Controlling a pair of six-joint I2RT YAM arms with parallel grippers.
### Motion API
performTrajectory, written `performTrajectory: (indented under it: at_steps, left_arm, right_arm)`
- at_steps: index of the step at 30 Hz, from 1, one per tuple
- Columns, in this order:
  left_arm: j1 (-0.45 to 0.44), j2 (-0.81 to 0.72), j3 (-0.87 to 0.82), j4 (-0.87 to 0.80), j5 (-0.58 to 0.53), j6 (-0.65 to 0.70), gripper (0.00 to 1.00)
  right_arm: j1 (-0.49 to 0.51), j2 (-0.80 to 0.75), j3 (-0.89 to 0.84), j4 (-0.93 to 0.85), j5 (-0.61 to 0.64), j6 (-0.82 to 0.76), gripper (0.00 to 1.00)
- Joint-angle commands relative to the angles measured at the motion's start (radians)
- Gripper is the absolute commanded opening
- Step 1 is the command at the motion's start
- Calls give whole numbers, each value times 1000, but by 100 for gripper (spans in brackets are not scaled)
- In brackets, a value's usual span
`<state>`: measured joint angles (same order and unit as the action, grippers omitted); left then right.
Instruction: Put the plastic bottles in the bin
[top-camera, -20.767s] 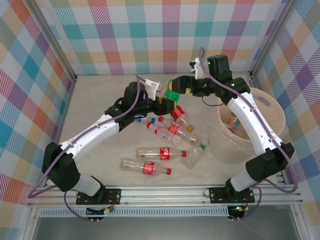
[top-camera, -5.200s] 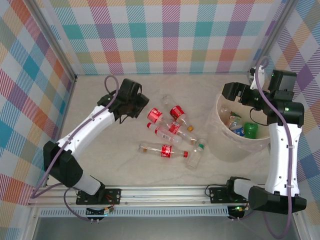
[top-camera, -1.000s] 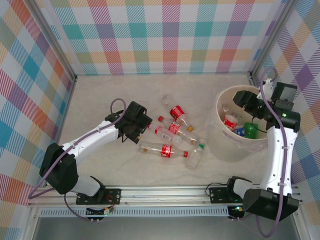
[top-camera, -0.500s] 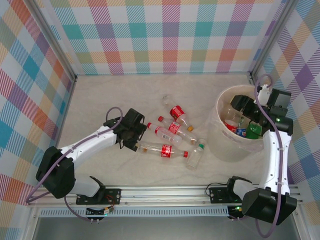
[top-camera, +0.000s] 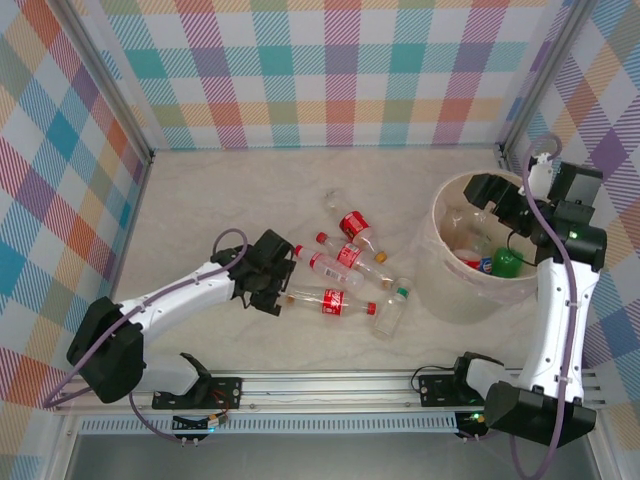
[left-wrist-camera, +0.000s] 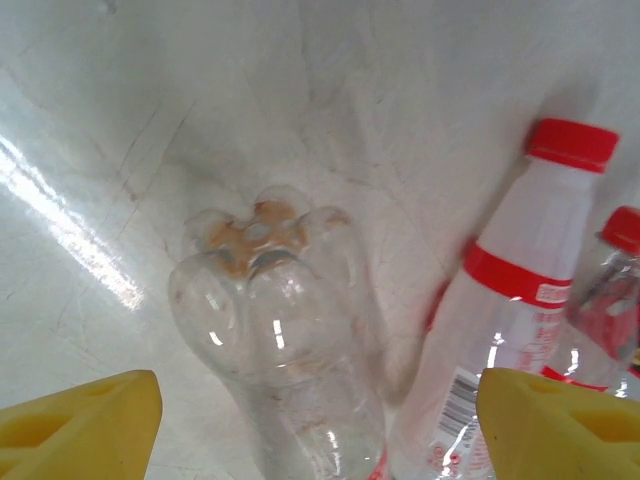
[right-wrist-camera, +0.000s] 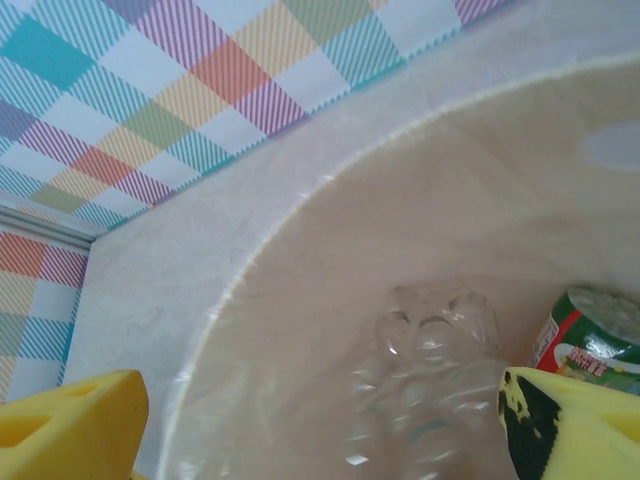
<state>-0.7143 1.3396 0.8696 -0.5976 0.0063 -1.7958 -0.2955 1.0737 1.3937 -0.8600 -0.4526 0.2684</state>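
The left gripper (left-wrist-camera: 320, 425) is held spread wide, its yellow fingers (left-wrist-camera: 80, 425) set either side of the base of a clear bottle (left-wrist-camera: 285, 340) lying near the table's middle, with other bottles (top-camera: 345, 255) just beyond. The right gripper (right-wrist-camera: 325, 420) is likewise released, hung over the bin (top-camera: 448, 290) by the right edge, where a green bottle (top-camera: 505, 263) is seen inside

The top view is bright and even, lit from above, with only faint, soft shadows beside the arms on the tabletop (top-camera: 190, 200). In the left wrist view a white streak of glare crosses the tabletop at the left. Small highlights dot the clear bottle (left-wrist-camera: 285, 340), and the yellow fingertips (left-wrist-camera: 80, 425) are blurred. The right wrist view is hazy and soft: the bin (right-wrist-camera: 270, 250) looks washed out, and the crumpled bottle (right-wrist-camera: 430, 380) is out of focus.
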Motion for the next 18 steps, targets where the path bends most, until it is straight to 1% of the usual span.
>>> performTrajectory:
  at_steps: [1, 3, 6, 8, 13, 16, 18]
  left_arm:
    - [-42, -13, -38, 38, -2, -90, 84]
    - [-65, -10, -64, 88, 5, -135, 87]
    - [-93, 9, -87, 142, 10, -181, 88]
    - [-102, 34, -77, 143, 5, -183, 88]
    - [-104, 100, -67, 224, -19, -189, 88]
    - [-104, 134, -52, 234, -19, -184, 88]
    - [-104, 153, -49, 235, -8, -188, 85]
  right_arm:
    - [-4, -35, 49, -50, 13, -11, 90]
    - [-5, -44, 59, -51, 12, -5, 91]
    - [-4, -55, 56, -50, 16, -5, 90]
    - [-5, -60, 47, -46, 23, -5, 90]
    - [-5, -64, 36, -49, 12, -4, 90]
    - [-5, -63, 37, -59, 23, -16, 90]
    - [-5, -63, 37, -60, 26, -21, 90]
